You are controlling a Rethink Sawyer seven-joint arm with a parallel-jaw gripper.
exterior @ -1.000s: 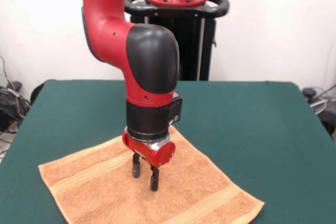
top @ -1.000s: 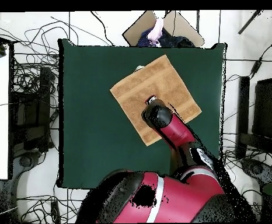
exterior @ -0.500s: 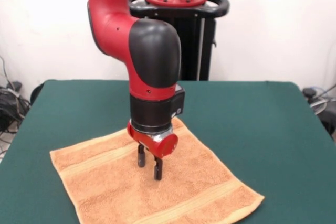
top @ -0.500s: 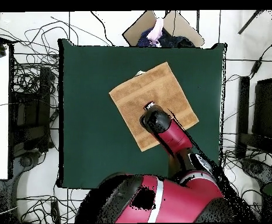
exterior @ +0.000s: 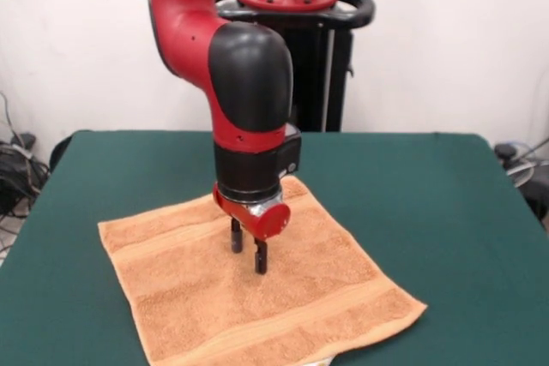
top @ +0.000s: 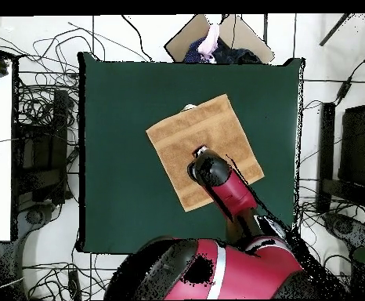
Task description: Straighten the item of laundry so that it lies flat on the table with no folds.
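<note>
Dark green felt covers the wide rectangular surface (exterior: 446, 203) (top: 123, 133) in front of you, with a white wall behind it in the front view and tangled cables on the floor around it in the overhead view. Starting at the left of the front view, the orange-tan terry cloth towel (exterior: 189, 297) (top: 174, 137) lies spread out on the near half of the surface, turned at an angle so its corners point left, far, right and near. Lighter woven bands run across it close to two opposite edges. It looks flat, with no fold visible. A small white label peeks out under its near edge in the front view. Over the towel's middle, the red and black arm comes straight down, and the gripper (exterior: 247, 252) points at the cloth. Its two black fingers (exterior: 236, 242) stand a little apart, released, with nothing between them, their tips at or just above the cloth; you cannot tell whether they touch.
</note>
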